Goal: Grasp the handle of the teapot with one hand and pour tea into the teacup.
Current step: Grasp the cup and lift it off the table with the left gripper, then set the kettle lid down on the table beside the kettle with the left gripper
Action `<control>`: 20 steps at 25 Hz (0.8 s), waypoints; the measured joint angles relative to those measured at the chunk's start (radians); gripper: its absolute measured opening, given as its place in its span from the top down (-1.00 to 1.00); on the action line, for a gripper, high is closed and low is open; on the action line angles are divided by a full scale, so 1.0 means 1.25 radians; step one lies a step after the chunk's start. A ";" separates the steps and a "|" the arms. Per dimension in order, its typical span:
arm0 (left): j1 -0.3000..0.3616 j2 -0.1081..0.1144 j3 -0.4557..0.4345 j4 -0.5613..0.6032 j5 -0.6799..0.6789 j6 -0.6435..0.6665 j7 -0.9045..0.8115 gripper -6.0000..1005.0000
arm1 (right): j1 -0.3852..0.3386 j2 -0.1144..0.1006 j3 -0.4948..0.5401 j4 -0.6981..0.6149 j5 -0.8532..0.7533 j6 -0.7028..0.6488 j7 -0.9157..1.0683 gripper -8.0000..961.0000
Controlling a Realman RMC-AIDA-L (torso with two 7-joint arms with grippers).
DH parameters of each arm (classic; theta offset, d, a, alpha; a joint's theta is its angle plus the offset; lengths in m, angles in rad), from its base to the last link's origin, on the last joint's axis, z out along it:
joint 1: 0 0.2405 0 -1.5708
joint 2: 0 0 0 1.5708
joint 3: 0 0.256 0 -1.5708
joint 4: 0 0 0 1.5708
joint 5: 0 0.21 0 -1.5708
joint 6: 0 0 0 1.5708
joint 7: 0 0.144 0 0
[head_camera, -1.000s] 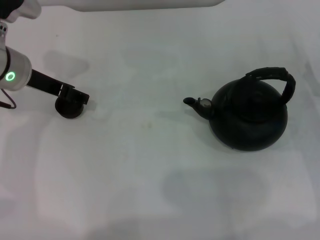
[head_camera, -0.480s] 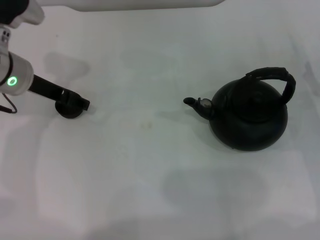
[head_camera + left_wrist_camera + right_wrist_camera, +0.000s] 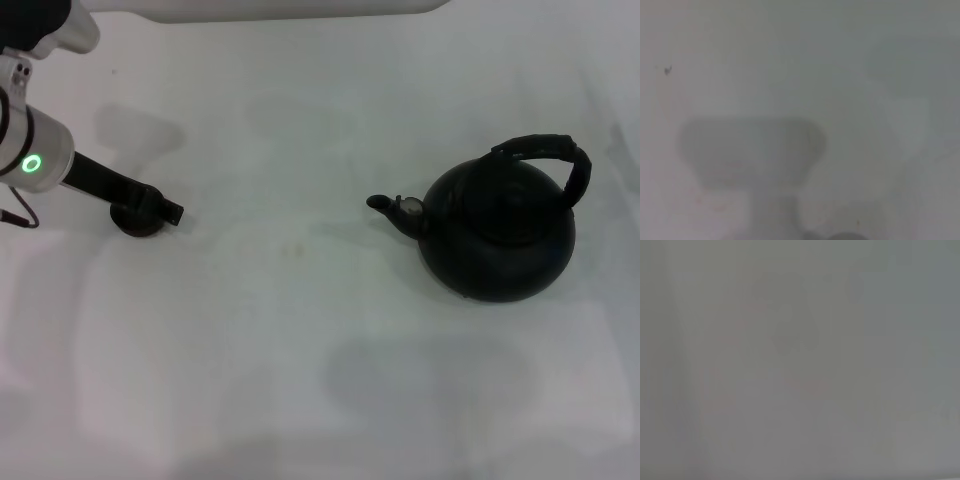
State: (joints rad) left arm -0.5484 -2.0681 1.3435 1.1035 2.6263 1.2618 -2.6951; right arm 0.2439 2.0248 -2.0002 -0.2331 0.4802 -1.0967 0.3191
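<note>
The teapot (image 3: 497,235) is a round matte black kettle standing upright on the right of the white table, its short spout (image 3: 385,205) pointing left. Its arched ribbed handle (image 3: 545,152) rises over the top with nothing touching it. The small black teacup (image 3: 133,222) sits far to the left. My left gripper (image 3: 160,207) reaches in from the left edge and lies over the teacup's top, hiding most of it. It is open and does not hold the cup yet. My right gripper is out of view, and the right wrist view shows only bare table.
The white table (image 3: 300,330) stretches wide between teacup and teapot, with faint shadows on it. A white edge (image 3: 280,10) runs along the far side. The left arm's silver wrist with a green ring light (image 3: 33,164) sits at the left border.
My left gripper has slid a little right and down onto the teacup, covering more of it. The teapot has not moved.
</note>
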 joint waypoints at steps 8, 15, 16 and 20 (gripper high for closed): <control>-0.003 0.000 -0.002 0.000 -0.003 0.002 0.000 -0.55 | 0.000 0.000 0.000 0.000 0.000 0.000 0.000 -0.79; -0.014 -0.002 0.023 0.077 -0.052 0.040 0.005 -0.39 | 0.002 -0.001 0.000 -0.002 0.000 -0.004 0.000 -0.79; -0.021 -0.002 0.038 0.086 -0.063 0.043 0.007 -0.39 | 0.002 -0.001 0.000 -0.002 0.000 -0.004 0.000 -0.79; -0.059 -0.003 0.095 0.096 -0.073 0.045 0.005 -0.40 | 0.003 -0.001 0.000 -0.002 0.000 -0.006 0.000 -0.79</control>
State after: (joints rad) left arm -0.6228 -2.0713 1.4621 1.2240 2.5357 1.3180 -2.6888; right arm 0.2477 2.0234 -2.0002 -0.2354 0.4801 -1.1044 0.3191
